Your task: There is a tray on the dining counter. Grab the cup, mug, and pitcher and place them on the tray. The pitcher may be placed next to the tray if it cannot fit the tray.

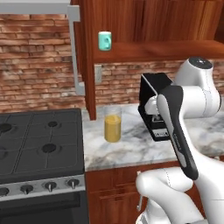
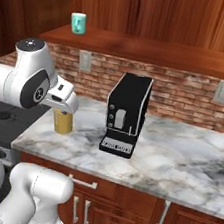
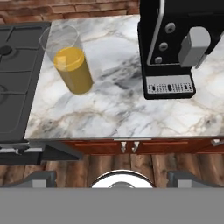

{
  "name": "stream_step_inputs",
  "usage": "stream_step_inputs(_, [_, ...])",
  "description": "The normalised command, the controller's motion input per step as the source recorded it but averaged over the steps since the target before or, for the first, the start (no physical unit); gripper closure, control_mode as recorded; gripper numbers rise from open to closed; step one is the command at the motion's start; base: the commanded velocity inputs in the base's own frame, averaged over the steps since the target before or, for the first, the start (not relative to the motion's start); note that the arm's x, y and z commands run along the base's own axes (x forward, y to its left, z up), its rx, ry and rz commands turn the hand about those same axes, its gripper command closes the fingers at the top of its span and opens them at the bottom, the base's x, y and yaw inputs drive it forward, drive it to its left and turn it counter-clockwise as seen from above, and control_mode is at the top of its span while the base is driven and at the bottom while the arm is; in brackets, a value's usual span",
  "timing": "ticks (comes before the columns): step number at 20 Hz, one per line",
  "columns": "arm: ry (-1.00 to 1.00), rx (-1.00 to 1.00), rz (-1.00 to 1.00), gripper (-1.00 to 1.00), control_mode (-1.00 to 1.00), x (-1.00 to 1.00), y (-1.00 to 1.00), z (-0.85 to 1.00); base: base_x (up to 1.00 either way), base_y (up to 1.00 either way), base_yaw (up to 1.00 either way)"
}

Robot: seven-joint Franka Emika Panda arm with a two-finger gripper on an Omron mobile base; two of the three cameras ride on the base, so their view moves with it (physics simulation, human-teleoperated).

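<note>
Marble desk [image 1: 131, 151] beside the black stove [image 1: 39, 144]: carries the pitcher [image 1: 113, 124] upright at its left end near the stove, and a black coffee machine [image 2: 126, 114] to the right, well apart. Wooden shelf [image 2: 157, 52] above: the mug [image 2: 78, 23] stands at its left end.

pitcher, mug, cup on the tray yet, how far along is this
Nothing looks done: no tray is in view here. The pitcher stands on the marble worktop between the stove and the coffee machine, and the mug sits on the wooden shelf above. In hand: nothing, the jaws are open and held back from the worktop. All three placements remain.
</note>
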Motion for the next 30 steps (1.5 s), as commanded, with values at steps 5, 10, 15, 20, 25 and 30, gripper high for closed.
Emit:
stream_step_inputs(5, [0.0, 0.0, 0.0, -1.0, 1.0, 0.0, 0.0, 0.0, 0.21, 0.0, -0.2])
stream_step_inputs(10, [0.0, 0.0, 0.0, -1.0, 1.0, 0.0, 0.0, 0.0, 0.21, 0.0, -0.19])
stream_step_inputs(15, [0.0, 0.0, 0.0, -1.0, 1.0, 0.0, 0.0, 0.0, 0.39, 0.0, -0.1])
stream_step_inputs(20, [0.0, 0.0, 0.0, -1.0, 1.0, 0.0, 0.0, 0.0, 0.48, 0.0, 0.0])
stream_step_inputs(25, [0.0, 0.0, 0.0, -1.0, 1.0, 0.0, 0.0, 0.0, 0.35, 0.0, 0.0])
stream_step_inputs(30, [0.0, 0.0, 0.0, -1.0, 1.0, 0.0, 0.0, 0.0, 0.16, 0.0, 0.0])
